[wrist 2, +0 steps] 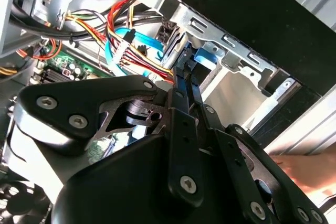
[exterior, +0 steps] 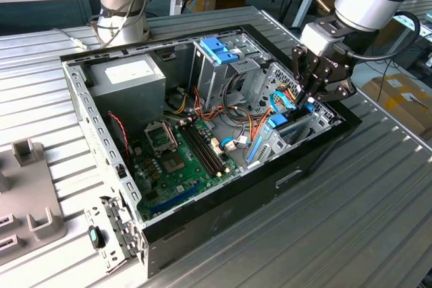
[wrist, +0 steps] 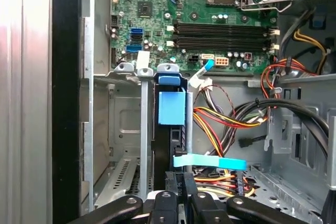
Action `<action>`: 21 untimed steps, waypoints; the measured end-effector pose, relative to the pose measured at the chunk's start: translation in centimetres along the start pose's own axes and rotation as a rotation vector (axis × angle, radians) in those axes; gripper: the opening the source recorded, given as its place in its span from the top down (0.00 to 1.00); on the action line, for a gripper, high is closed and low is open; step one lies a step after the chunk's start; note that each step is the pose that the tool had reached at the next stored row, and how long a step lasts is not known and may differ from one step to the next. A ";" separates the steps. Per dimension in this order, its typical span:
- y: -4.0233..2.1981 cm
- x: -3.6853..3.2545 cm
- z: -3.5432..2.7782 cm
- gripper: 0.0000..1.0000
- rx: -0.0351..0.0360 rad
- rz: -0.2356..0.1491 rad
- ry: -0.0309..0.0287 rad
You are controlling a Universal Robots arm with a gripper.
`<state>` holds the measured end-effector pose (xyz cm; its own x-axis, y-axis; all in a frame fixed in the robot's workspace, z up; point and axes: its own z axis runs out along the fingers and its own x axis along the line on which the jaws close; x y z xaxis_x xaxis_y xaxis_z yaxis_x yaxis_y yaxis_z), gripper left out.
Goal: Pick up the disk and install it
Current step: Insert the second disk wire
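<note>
Your jaws are pinched together on the top edge of the disk [wrist: 169, 145], which stands on its edge in the metal drive bay [wrist: 118, 129] at the corner of the computer case [exterior: 202, 224]. In the first wrist view you see the disk's blue rail, the gripper [wrist: 178, 182] on it, and the green motherboard [wrist: 199, 19] past the bay. The second wrist view shows the gripper [wrist 2: 185, 80] beside bundled wires [wrist 2: 131, 45]. In the exterior view, the gripper [exterior: 312, 96] reaches into the case on the bench [exterior: 351, 214], far from the grey power supply [exterior: 128, 75].
</note>
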<state>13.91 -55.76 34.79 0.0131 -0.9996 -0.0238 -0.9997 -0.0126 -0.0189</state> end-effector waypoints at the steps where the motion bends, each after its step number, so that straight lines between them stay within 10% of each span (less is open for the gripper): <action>1: 0.00 0.00 0.00 0.84 0.0001 0.003 0.0002; 21: 0.10 0.01 0.56 0.84 0.0004 0.014 0.0000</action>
<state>13.82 -55.76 34.23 -0.0007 -0.9997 -0.0240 -0.9998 0.0012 -0.0190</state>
